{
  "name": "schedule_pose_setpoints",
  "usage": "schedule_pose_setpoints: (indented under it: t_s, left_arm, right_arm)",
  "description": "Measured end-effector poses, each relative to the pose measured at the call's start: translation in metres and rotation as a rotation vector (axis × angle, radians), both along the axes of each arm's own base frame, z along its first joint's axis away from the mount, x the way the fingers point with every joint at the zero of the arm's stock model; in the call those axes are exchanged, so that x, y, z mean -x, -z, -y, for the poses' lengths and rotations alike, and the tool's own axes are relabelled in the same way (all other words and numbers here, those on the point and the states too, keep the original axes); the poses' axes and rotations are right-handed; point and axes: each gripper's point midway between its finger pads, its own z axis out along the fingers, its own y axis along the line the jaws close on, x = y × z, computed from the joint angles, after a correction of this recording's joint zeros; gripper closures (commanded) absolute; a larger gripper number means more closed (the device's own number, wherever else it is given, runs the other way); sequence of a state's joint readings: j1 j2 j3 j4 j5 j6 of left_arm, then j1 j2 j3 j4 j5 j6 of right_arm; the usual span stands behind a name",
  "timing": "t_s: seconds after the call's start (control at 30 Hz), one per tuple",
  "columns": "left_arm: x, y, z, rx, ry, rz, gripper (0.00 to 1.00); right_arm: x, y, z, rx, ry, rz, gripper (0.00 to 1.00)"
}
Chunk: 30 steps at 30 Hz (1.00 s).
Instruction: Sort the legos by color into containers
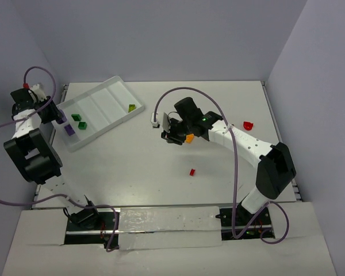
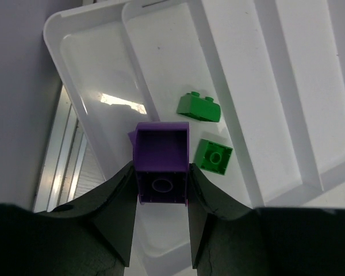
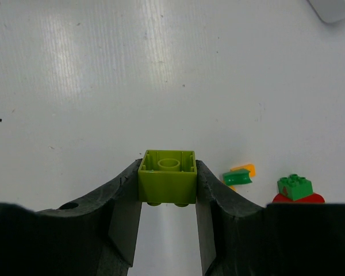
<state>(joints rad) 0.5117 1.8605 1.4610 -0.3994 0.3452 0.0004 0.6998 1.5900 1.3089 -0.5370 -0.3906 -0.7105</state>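
- The left gripper (image 2: 161,168) pinches a purple brick (image 2: 161,150) between both fingers, the brick's hollow side facing the wrist camera.
- The purple brick hangs over the left end compartment of the tray (image 1: 106,99). I cannot tell whether it touches the floor there.
- In the next compartment lie two green bricks, close together but apart. The far green brick (image 2: 199,107) shows two studs; the near green brick (image 2: 213,156) shows its hollow side.
- A loose lime brick (image 1: 131,107) sits alone in the right end compartment.
- The right gripper (image 3: 167,169) is near the middle of the table (image 3: 161,69), right of the tray and apart from it.
- Its fingers clamp a held lime brick (image 3: 167,179) by two opposite sides, hollow side towards the wrist camera, studs facing away.
- Just right of that grip, in the wrist view, a green scrap (image 3: 237,178) lies against an orange brick (image 3: 246,169).
- Farther right, a studded green brick (image 3: 295,187) sits on a red bit (image 3: 299,199) at the frame's lower edge.
- From above, a red brick (image 1: 192,171) lies alone on the table towards the bases.
- A red dome (image 1: 248,125) rests just right of the right forearm.
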Motion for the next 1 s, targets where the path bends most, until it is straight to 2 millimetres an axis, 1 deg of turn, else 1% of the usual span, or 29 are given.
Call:
schedule_pose_setpoints:
  t_s: [0.17, 0.27, 0.4, 0.5, 0.53, 0.7, 0.83, 0.93, 1.0]
  left_arm:
    - [-0.01, 0.004, -0.015, -0.042, -0.022, -0.011, 0.94]
    - [-0.017, 0.004, -0.022, -0.056, -0.031, -0.007, 0.88]
    - [-0.031, 0.005, -0.031, -0.063, -0.036, -0.004, 0.79]
    - [-0.039, 0.01, -0.037, -0.068, -0.042, -0.006, 0.7]
    - [-0.039, 0.013, -0.037, -0.068, -0.044, -0.012, 0.69]
    - [-0.039, 0.026, -0.04, -0.063, -0.053, -0.039, 0.51]
    - [-0.041, 0.031, -0.042, -0.062, -0.06, -0.051, 0.35]
    - [-0.042, 0.029, -0.042, -0.057, -0.061, -0.053, 0.28]
    - [-0.044, 0.025, -0.039, -0.048, -0.059, -0.05, 0.26]
  right_arm:
    - [0.001, 0.01, -0.008, -0.007, -0.02, -0.04, 1.0]
    - [0.001, 0.013, -0.011, -0.01, -0.026, -0.052, 1.0]
    - [-0.001, 0.01, -0.014, -0.02, -0.031, -0.05, 1.0]
    - [-0.002, 0.009, -0.015, -0.025, -0.034, -0.048, 1.0]
    - [-0.002, 0.01, -0.016, -0.025, -0.035, -0.05, 1.0]
    - [-0.002, 0.01, -0.016, -0.026, -0.034, -0.052, 1.0]
    - [-0.003, 0.009, -0.017, -0.032, -0.032, -0.05, 1.0]
    - [-0.004, 0.007, -0.019, -0.037, -0.027, -0.051, 1.0]
    - [-0.005, 0.006, -0.02, -0.043, -0.019, -0.056, 1.0]
